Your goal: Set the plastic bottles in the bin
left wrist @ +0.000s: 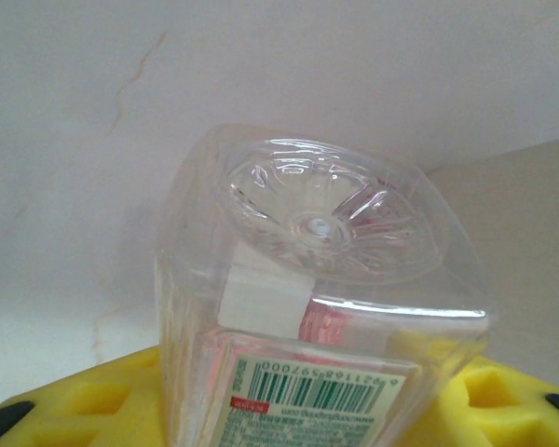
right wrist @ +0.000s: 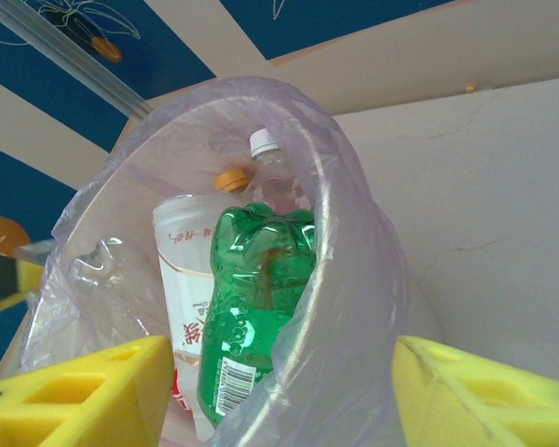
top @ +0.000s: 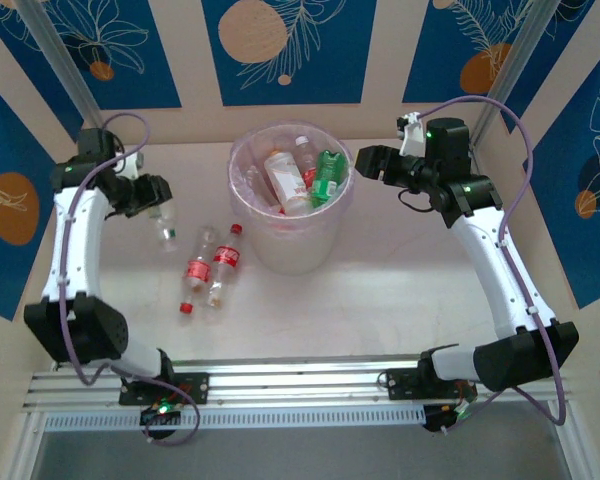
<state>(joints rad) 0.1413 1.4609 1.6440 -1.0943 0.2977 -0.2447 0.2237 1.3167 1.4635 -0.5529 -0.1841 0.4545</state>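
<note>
Red-labelled bottles lay on the table nearest the arms; beyond, the left gripper clamped a clear bottle, while the right gripper, jaws apart, hung beside the bin holding a green bottle.

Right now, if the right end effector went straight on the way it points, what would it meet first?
Most likely the lined rim of the bin, which sits dead ahead of the open right end effector. The green bottle lies just behind that rim, inside. Depth is hard to judge from the wrist view.
</note>
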